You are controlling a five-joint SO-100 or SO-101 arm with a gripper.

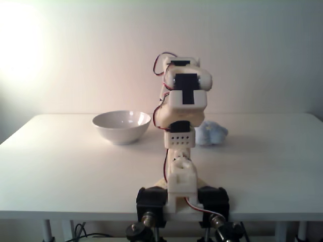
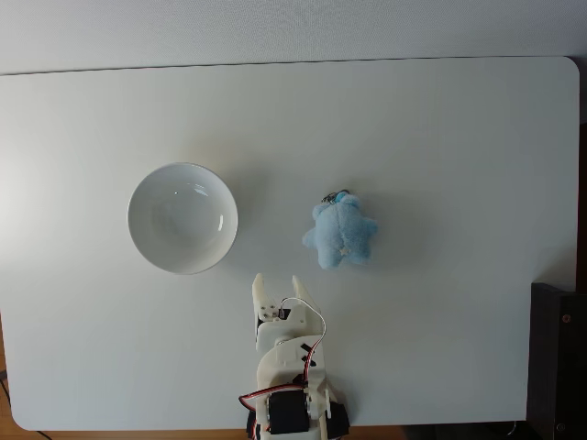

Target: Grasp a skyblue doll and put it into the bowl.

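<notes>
From the fixed view facing the arm's back, I see the white arm [image 1: 181, 126] folded up on its base at the near edge of the white counter [image 1: 75, 161], clamped there by two black clamps [image 1: 151, 201]. Red wires run along its upper joints. The white bowl [image 1: 122, 126] sits upright to the left of the arm, and the skyblue doll [image 1: 212, 133] peeks out just right of the arm's body, resting on the counter, partly hidden behind it. I cannot see the pincer's tips from this side. In the fixed view looking straight down, the bowl [image 2: 182, 218] stands left of centre with nothing inside, and the doll [image 2: 340, 234] lies to its right, well apart from it, with a small dark ring at its top end. The pincer [image 2: 279, 282] points toward the far side of the counter [image 2: 440, 137], sitting between bowl and doll but nearer the camera's bottom edge, touching neither. Its two fingers [image 2: 259, 291] stand spread with a clear gap, released and holding nothing.
</notes>
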